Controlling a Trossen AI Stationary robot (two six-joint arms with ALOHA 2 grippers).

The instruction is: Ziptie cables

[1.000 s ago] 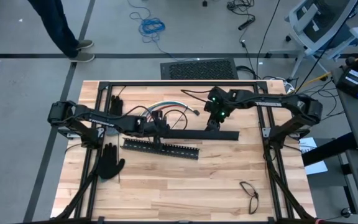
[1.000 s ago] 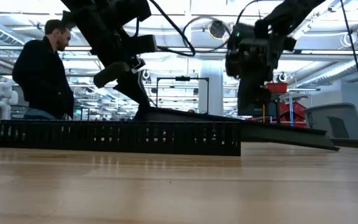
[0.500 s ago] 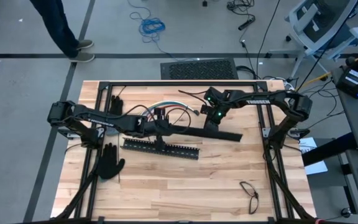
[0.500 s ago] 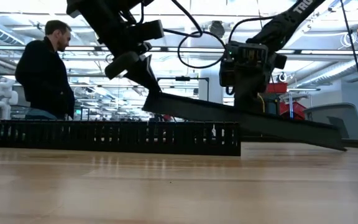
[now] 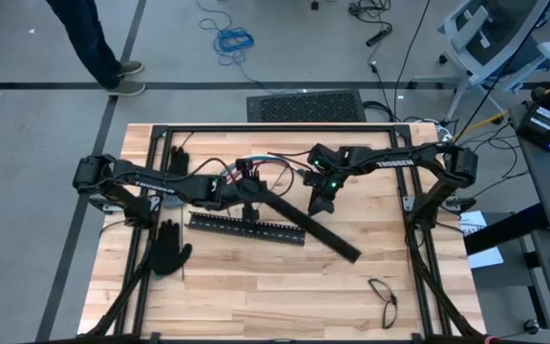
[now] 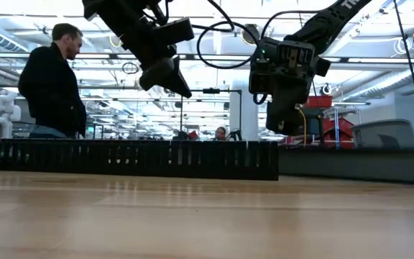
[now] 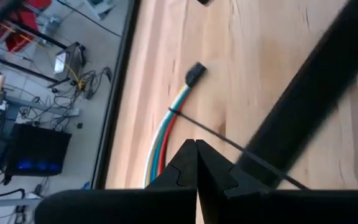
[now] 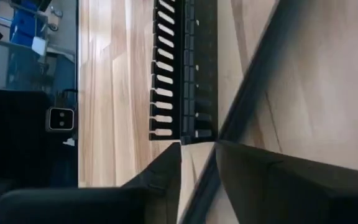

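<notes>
My left claw (image 5: 247,194), fingers together, hovers mid-worktop. The cables (image 7: 166,130) lie just ahead toward the far edge, running left to right. My right claw (image 5: 319,203), fingers apart, sits farther off.

slotted bar (image 5: 246,227), glove (image 5: 168,249), eyeglasses (image 5: 384,300)

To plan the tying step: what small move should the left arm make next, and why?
Probably open the left gripper and lower it toward the cables. Its fingers are shut above the table, and a ziptie already lies across the bundle. The right gripper is closing over the black bar.
</notes>
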